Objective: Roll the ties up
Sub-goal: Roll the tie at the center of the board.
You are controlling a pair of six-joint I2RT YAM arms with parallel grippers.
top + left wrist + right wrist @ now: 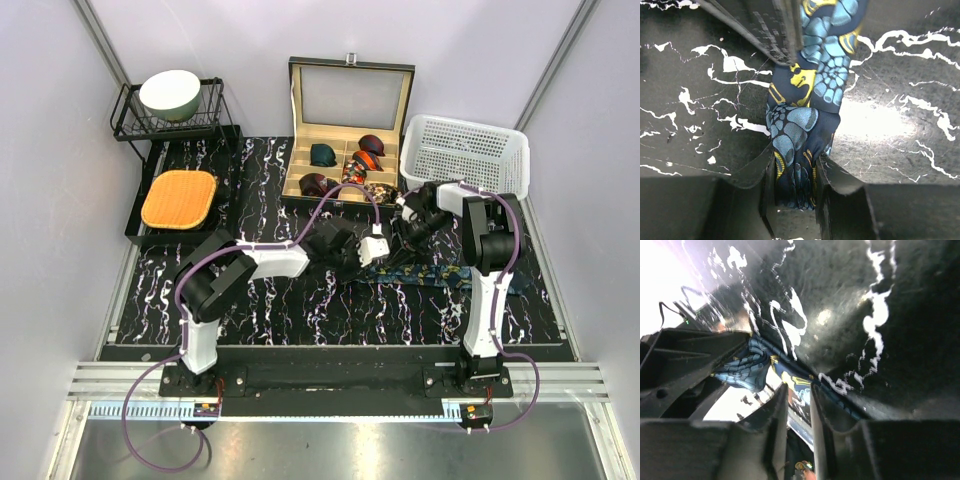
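The dark navy tie with teal-and-gold pattern lies as a long strip on the black marble table, running right from the grippers. My left gripper is shut on one end of it; in the left wrist view the fabric is pinched between the jaws. My right gripper meets it from the right and is at the same tie, with its jaws slightly apart. Coiled ties, green, maroon and red-orange, sit in the box.
An open wooden box with compartments stands at the back centre. A white mesh basket is at the back right. A wire rack with a bowl and an orange cushion are at the back left.
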